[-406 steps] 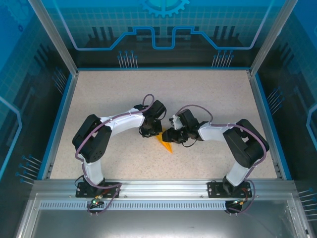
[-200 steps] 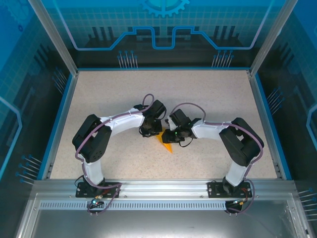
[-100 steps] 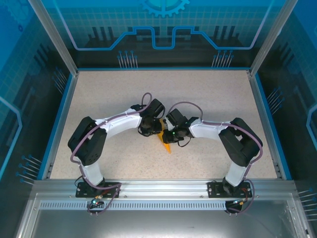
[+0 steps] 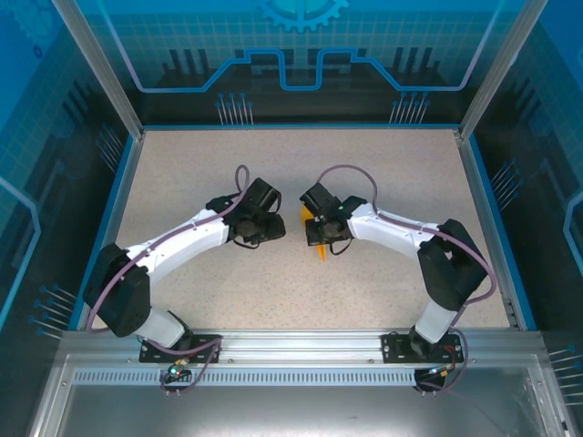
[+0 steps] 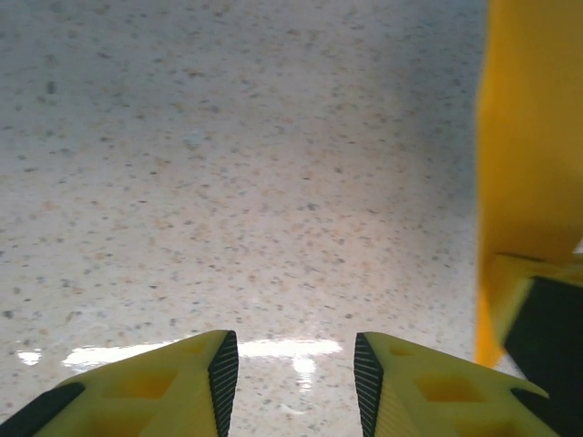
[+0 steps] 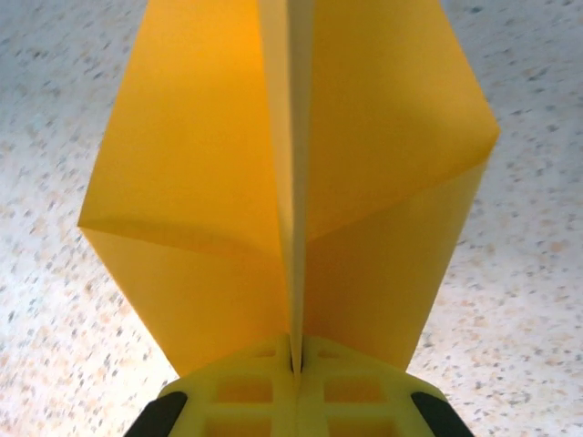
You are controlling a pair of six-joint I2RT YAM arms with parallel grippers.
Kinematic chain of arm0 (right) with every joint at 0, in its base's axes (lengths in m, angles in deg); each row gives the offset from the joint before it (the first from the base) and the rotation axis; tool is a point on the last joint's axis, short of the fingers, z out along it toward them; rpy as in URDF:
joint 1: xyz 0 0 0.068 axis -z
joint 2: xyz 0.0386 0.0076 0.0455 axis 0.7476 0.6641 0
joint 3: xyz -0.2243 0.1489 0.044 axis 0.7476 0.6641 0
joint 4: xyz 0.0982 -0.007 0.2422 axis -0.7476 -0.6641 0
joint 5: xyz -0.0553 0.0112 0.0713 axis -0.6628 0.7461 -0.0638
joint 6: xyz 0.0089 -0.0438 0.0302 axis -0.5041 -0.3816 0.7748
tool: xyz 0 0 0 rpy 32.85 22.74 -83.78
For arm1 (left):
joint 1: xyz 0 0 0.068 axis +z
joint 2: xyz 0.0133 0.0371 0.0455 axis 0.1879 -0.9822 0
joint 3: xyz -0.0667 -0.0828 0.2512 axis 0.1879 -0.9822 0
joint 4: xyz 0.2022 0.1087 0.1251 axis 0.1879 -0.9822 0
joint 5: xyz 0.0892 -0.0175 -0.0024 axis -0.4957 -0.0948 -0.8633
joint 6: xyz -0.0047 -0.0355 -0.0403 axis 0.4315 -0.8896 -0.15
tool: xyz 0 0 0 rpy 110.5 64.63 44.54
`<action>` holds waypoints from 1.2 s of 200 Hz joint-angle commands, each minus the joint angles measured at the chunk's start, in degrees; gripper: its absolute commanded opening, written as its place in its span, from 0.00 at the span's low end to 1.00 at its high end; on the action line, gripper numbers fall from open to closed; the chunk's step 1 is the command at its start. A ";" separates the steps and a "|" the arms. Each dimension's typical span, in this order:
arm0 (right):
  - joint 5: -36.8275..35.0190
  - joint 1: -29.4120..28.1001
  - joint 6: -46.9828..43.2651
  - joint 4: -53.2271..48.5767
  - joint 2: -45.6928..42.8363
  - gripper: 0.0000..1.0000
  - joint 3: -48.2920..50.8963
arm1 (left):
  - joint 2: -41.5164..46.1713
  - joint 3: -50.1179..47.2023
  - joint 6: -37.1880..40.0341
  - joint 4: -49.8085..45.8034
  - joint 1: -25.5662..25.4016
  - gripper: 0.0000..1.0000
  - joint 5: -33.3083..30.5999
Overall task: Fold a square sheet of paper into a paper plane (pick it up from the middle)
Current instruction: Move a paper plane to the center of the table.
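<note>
Orange-yellow paper plane [image 6: 291, 182] pinched at centre crease by right gripper [image 6: 293, 360] — apparently off the table [image 4: 209, 173]. Left gripper [image 5: 296, 364] since withdrawn leftward, fingers parted, empty — folding judged near done.

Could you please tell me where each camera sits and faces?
Top external: above and behind the bases, looking down at the table; left arm and right arm show.
Left wrist: on the left arm, facing the table over the open left gripper.
Right wrist: on the right arm, facing the paper plane clamped in the right gripper.
Both wrist views share the paper plane.
</note>
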 commanded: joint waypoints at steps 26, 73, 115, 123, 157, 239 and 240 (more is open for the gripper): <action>-3.73 1.50 1.93 -6.68 7.93 0.06 -6.01 | 2.53 -3.82 -0.84 1.07 1.82 0.43 -0.99; -2.49 2.42 3.15 -5.44 11.00 0.08 -5.98 | 2.98 -4.99 -0.71 1.49 2.67 0.43 -0.73; -1.48 2.52 4.51 -4.97 13.81 0.11 -4.91 | 2.53 -5.21 -0.58 1.94 2.80 0.43 -0.45; -1.21 2.48 4.87 -4.64 14.25 0.12 -4.46 | 2.66 -5.34 -0.67 2.06 2.86 0.43 -0.38; -0.80 2.48 5.88 -3.71 15.69 0.14 -2.77 | 2.78 -5.68 -0.67 2.05 2.80 0.43 -0.37; -3.19 3.08 6.29 -6.95 10.88 0.09 -6.06 | 3.52 -5.68 -0.67 1.62 2.92 0.43 -0.83; -3.25 3.13 6.31 -6.93 10.75 0.09 -6.08 | 3.55 -5.73 -0.67 1.61 2.90 0.43 -0.82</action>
